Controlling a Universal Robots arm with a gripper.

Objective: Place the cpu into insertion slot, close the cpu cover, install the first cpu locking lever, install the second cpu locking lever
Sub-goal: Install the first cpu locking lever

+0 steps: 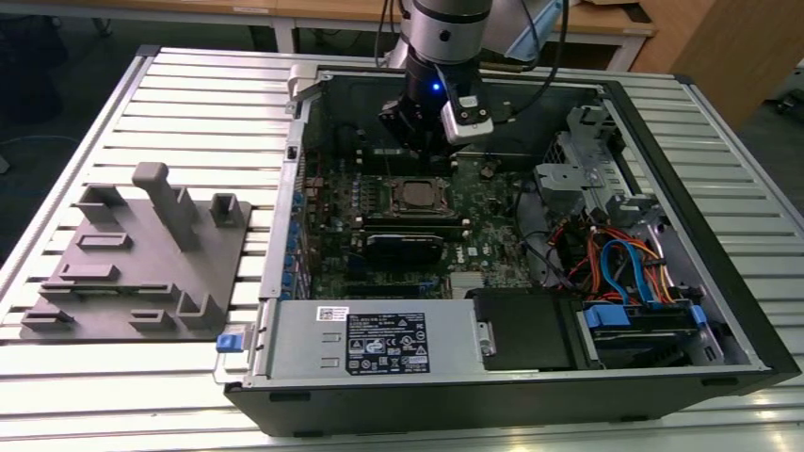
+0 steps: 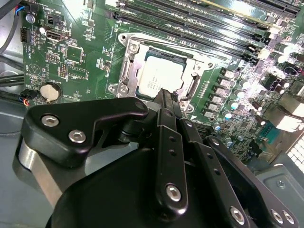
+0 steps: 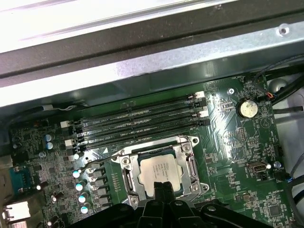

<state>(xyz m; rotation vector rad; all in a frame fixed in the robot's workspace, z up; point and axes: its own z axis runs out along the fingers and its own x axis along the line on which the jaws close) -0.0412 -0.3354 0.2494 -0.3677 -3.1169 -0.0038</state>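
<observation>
The cpu (image 2: 160, 77) (image 3: 161, 170), a silver-grey square chip, lies flat in the insertion slot (image 3: 186, 141) on the green board. The cpu cover (image 2: 128, 71) (image 3: 127, 175), a silver frame, lies down around the chip. A thin metal lever wire (image 3: 102, 156) runs out from one corner of the socket. In both wrist views my gripper (image 2: 166, 96) (image 3: 163, 188) hovers at the socket's edge, its black fingers pressed together with nothing between them. In the exterior view the gripper (image 1: 415, 143) hangs inside the open case, just behind the cpu (image 1: 413, 196).
Long black memory slots (image 3: 137, 121) run beside the socket, and a coin battery (image 3: 247, 108) sits on the board. A black module (image 1: 405, 247), a power supply (image 1: 364, 339) and cabled drive bays (image 1: 616, 268) crowd the case. A grey fixture (image 1: 138, 254) stands on the slatted table.
</observation>
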